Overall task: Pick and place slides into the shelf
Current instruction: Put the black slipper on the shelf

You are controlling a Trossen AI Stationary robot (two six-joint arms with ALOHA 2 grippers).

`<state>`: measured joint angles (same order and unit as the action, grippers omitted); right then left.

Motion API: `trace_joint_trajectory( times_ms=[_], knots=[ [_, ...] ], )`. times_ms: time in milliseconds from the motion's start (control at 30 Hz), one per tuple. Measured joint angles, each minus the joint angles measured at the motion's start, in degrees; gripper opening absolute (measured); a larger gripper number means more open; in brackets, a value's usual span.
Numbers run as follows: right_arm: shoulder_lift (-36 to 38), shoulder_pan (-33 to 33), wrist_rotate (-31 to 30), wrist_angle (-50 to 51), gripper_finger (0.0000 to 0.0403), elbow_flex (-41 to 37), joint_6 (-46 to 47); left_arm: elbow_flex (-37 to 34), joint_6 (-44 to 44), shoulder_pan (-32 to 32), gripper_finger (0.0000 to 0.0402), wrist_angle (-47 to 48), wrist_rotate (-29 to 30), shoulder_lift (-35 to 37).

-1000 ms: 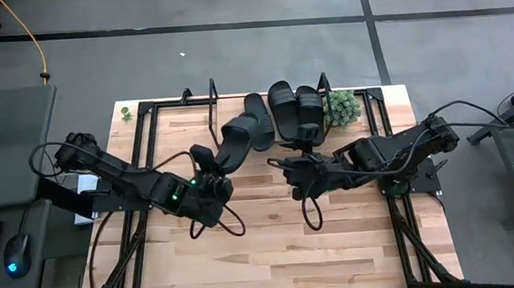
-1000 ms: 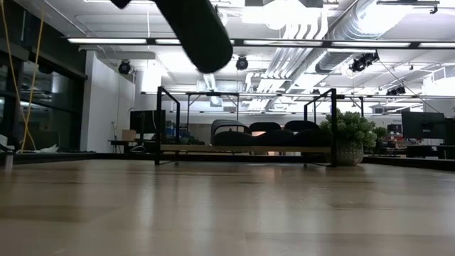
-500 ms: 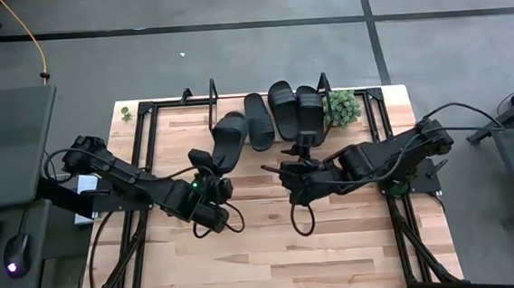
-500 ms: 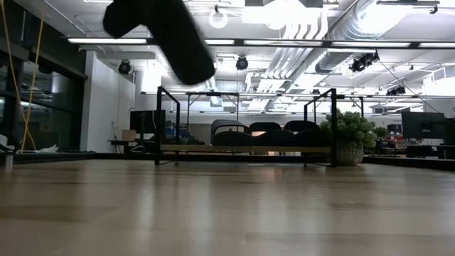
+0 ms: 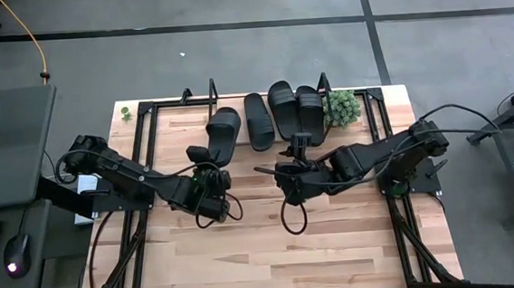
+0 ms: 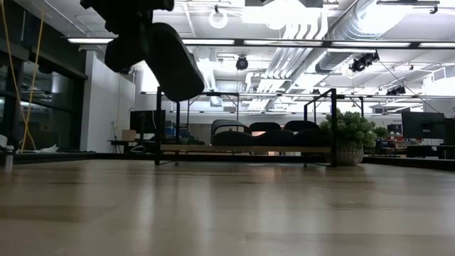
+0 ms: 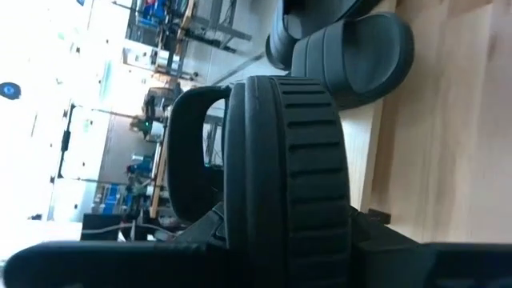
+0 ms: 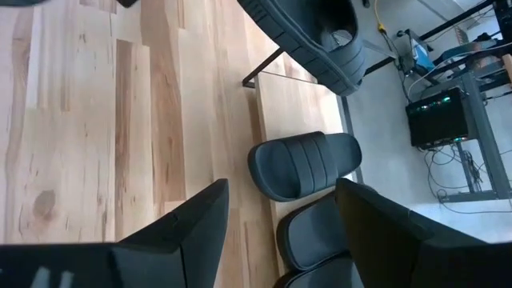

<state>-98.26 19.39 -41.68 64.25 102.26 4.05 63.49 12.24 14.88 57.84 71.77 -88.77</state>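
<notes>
bright overhead strip lights (image 6: 284, 41), soft shadows, blurred left-wrist foreground

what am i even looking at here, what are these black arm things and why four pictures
These are two robot arms at a wooden table, filmed at once by four cameras: one overhead, one at tabletop level, one on each wrist.

At the table's far edge is a low shelf already holding three black slides, with a small potted plant beside it.

The left claw is shut on a fourth slide, held up in the air near the shelf's empty left end. In the tabletop view it is the dark shape hanging at the upper left.

The right claw is open and empty, waiting in front of the shelf.
</notes>
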Motion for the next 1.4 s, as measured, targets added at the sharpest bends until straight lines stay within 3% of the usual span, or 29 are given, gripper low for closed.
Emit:
trace_joint_trajectory(
  times_ms=[333, 700, 1133, 1400],
  knots=[
    [0.1, -0.3, 1.4, -1.5, 0.0220, -1.1, 0.1, -1.3, -2.0, -0.7, 0.0080, -4.1, -0.1, 0.0],
    [4.3, -1.8, 3.0, -22.4, 0.0220, -23.1, -10.8, -1.3, -3.9, -3.8, 0.0080, -7.7, -1.7, -0.4],
    [7.0, -4.1, 4.5, -24.4, 0.0220, -23.6, -7.9, -1.3, -11.8, -9.4, 0.0080, -15.3, -5.2, -6.5],
    [7.0, -4.2, 5.3, -24.9, 0.0220, -23.6, -7.9, -1.4, -12.2, -11.5, 0.0080, -16.0, -6.1, -7.6]
  ],
)
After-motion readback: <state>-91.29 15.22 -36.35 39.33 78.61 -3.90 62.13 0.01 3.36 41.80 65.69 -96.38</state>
